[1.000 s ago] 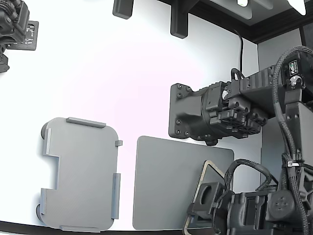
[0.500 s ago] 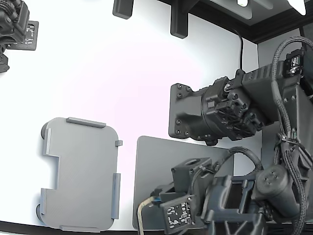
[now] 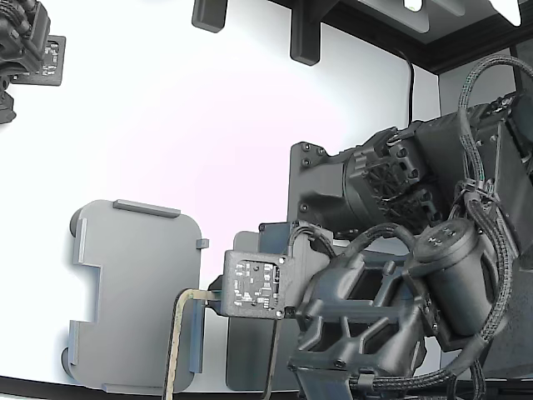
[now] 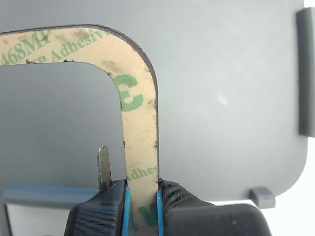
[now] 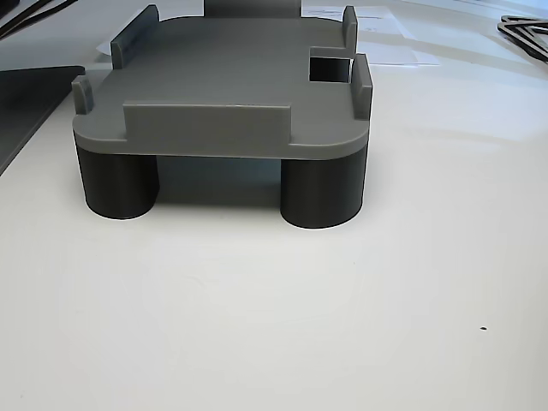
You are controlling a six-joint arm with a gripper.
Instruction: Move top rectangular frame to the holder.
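Thin tan rectangular frame (image 4: 140,142) with rounded corner, green print on mottled paper face, dark edge. Pincer (image 4: 141,204) pinched one side rail between its blue-edged pads. In the exterior view, frame (image 3: 176,333) hung over the right edge of the light grey plastic holder tray (image 3: 133,292) on the white bench (image 3: 166,125).

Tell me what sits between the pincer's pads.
The wrist view shows one side of the rectangular frame clamped between the pincer pads, hanging over the holder.
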